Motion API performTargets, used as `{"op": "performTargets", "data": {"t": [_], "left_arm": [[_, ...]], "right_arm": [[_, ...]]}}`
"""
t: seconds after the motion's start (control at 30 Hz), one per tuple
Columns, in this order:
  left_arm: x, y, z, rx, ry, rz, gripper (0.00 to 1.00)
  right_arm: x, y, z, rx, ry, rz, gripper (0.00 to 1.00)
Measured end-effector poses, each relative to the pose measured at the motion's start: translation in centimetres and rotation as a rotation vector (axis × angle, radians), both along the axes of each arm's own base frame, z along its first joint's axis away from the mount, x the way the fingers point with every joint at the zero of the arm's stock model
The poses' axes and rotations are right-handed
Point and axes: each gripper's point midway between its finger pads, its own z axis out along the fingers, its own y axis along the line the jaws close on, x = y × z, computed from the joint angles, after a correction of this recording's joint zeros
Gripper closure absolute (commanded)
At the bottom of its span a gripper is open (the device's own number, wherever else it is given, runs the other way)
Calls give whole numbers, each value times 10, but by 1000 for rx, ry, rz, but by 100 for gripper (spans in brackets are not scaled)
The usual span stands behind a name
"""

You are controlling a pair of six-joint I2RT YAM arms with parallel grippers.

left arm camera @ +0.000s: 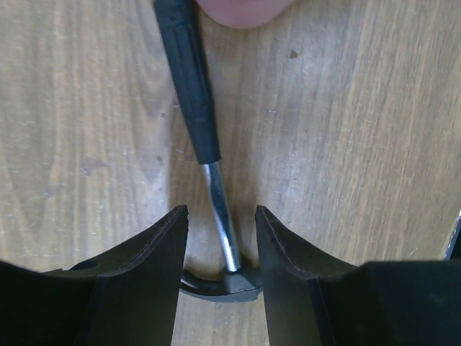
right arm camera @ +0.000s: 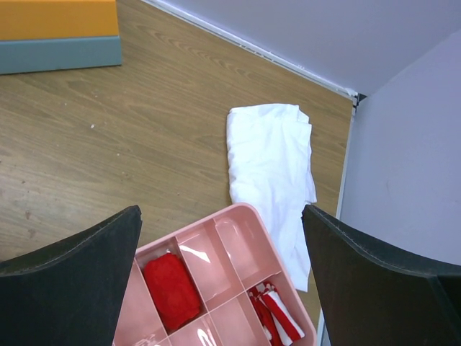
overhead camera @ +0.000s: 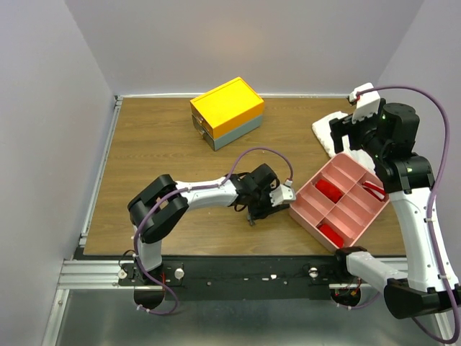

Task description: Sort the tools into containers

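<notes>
White folded cloth (right arm camera: 268, 166), wooden table (overhead camera: 158, 144)

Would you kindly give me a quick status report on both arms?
Left gripper open, straddling the hammer at its shaft, on the table. Right gripper wide open above the pink tray. Tray corner close by the handle's end.

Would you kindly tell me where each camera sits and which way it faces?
Top: above and behind the arms, looking down on the table; both arms, left gripper and right gripper show.
Left wrist: on the left arm, facing down at an angle at the hammer; open fingers flank its shaft.
Right wrist: on the right arm, tilted toward the far corner; its open fingers frame the pink tray and white cloth.
Shared: top and right wrist both show tray, cloth, yellow box.
</notes>
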Motion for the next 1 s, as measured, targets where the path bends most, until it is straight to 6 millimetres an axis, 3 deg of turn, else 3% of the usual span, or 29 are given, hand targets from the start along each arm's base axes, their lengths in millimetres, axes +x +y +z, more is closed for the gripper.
{"op": "performTargets", "data": {"t": [0.07,0.17,0.27,0.3,0.37,0.53,0.67,0.77,0.87,1.0], "left_arm": [[-3,1,-3,8,4,1,50],[-3,2,-12,32,13,15,60],[2,-2,-12,31,4,35,79],[4,-2,-12,32,3,43,91],[4,-2,-12,35,5,45,99],[7,4,-12,50,14,58,100],[18,26,-9,84,34,97,100],[45,55,5,89,26,169,100],[79,73,35,58,-38,227,100],[122,68,92,-18,-205,230,100]], "right_arm": [[0,-1,0,1,-1,-3,0],[0,-4,1,3,-2,-8,0],[0,-4,1,5,-2,-9,0],[0,-4,0,6,-1,-7,0],[0,-4,1,7,-1,-6,1],[2,-3,-1,8,2,-2,1],[8,-2,-7,9,24,4,1],[16,1,-18,10,59,12,2],[21,2,-26,10,84,18,2],[24,4,-30,12,98,26,2]]}}
